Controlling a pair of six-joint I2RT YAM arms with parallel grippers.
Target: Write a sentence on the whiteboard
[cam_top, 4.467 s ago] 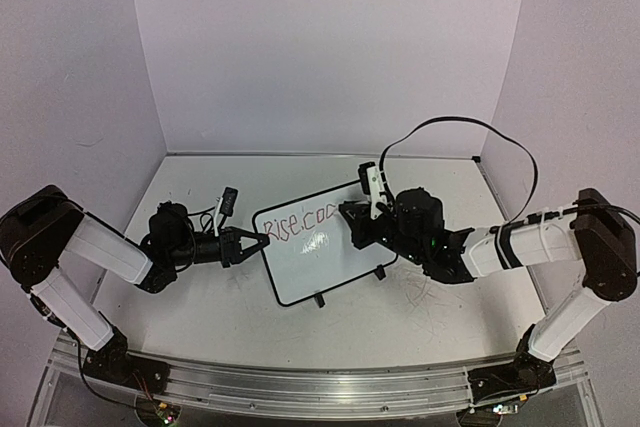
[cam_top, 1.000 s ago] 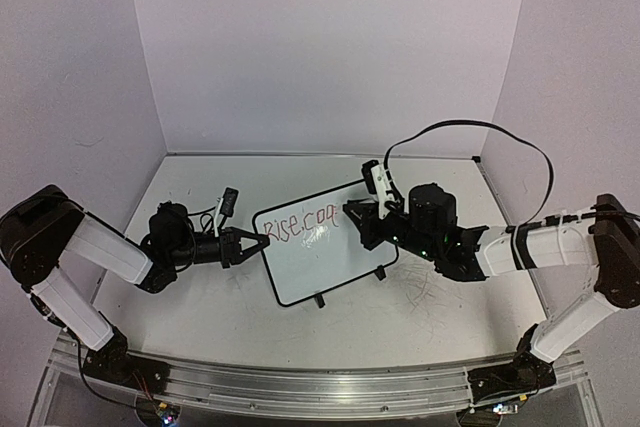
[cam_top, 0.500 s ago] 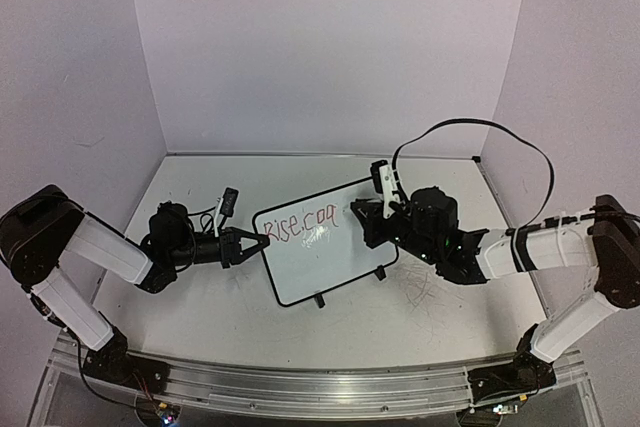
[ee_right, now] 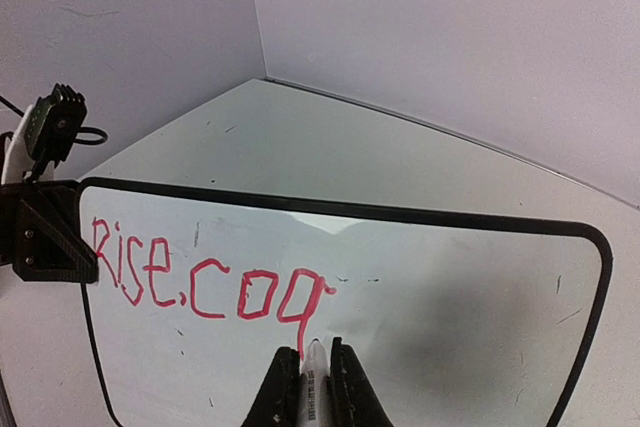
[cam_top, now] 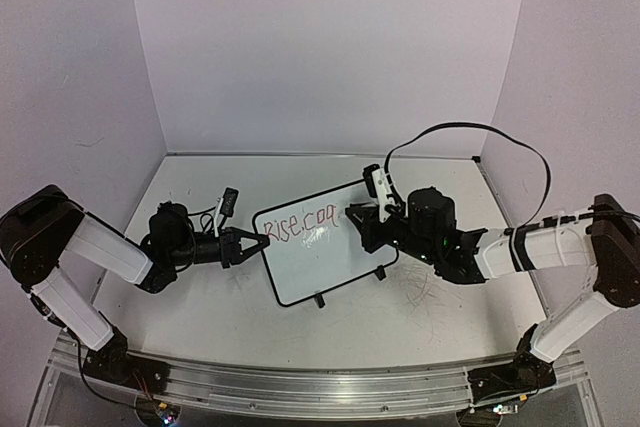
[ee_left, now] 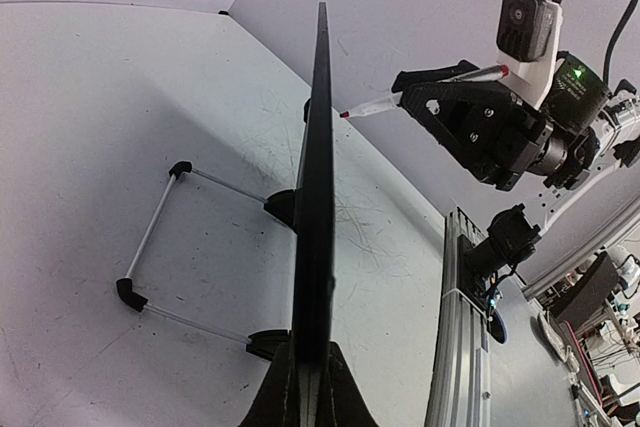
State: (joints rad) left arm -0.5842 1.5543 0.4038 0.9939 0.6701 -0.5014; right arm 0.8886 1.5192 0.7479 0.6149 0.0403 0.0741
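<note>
black-framed white whiteboard (cam_top: 325, 252) at centre of counter (cam_top: 200, 312), long axis 8–2 o'clock | left pincer (cam_top: 258, 243) clamps its 9 o'clock edge | right pincer (ee_right: 312, 355) clamps red-tipped white marker (ee_left: 378, 103), tip at 3 o'clock of the last letter of red handwritten sentence (ee_right: 205, 285)

Two matching arms. Left arm (cam_top: 100, 252): white shell links, bulky black joint housings, black cylindrical wrist motor. Right arm (cam_top: 545, 242): same build, green LED (ee_left: 572, 69) lit on its wrist housing. Left gripper (cam_top: 258, 243) and right gripper (cam_top: 352, 215): black, angular, wedge-shaped fingers. White camera module (ee_left: 527, 22), black lens face, mounted above right gripper; black cable (cam_top: 470, 126) arcs from it. Black bases (cam_top: 105, 359) on ribbed aluminium rail (cam_top: 300, 387).
</note>
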